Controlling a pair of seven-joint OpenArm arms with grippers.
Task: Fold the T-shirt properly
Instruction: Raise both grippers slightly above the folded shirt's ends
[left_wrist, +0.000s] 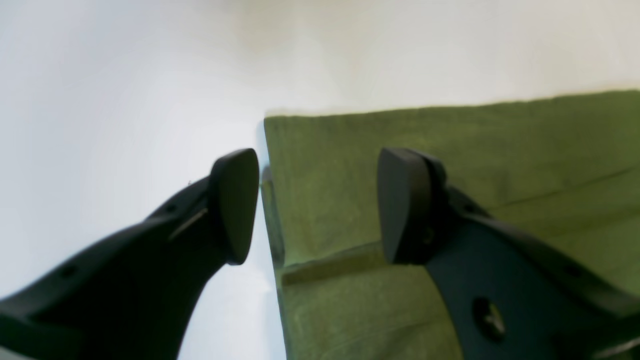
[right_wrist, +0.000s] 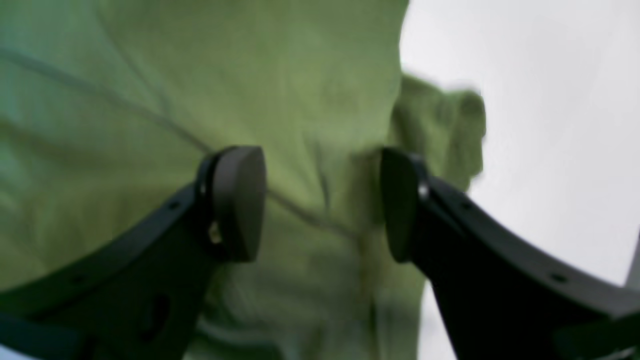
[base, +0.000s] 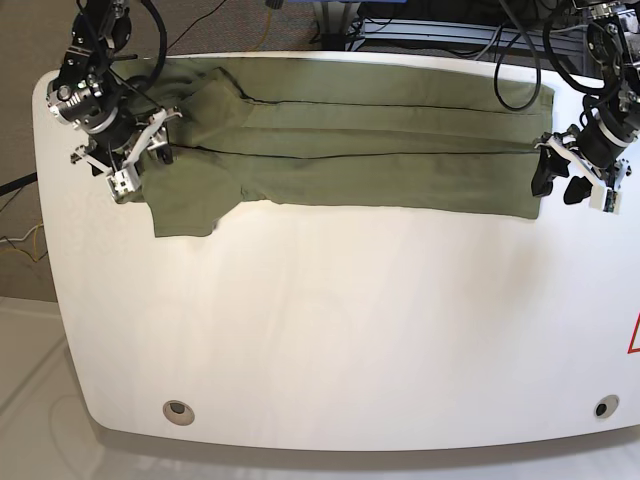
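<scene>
- Where the white table (base: 330, 330) curves at the back, the T-shirt (base: 380, 150) lies as a long green band, folded along its length.
- One sleeve sticks out toward the front on the base view's left.
- The left gripper (base: 560, 178) is at the shirt's end edge, jaws apart, holding nothing.
- The right gripper (base: 140, 150) is over the sleeve end, jaws apart, holding nothing.
- The whole front of the table is bare, with two small round holes (base: 179, 408) near the front edge.
- Cables (base: 520, 60) hang behind the table.

White rounded table (base: 330, 330), pale floor (base: 25, 380) at left, dark cables (base: 430, 25) behind, perhaps equipment.
</scene>
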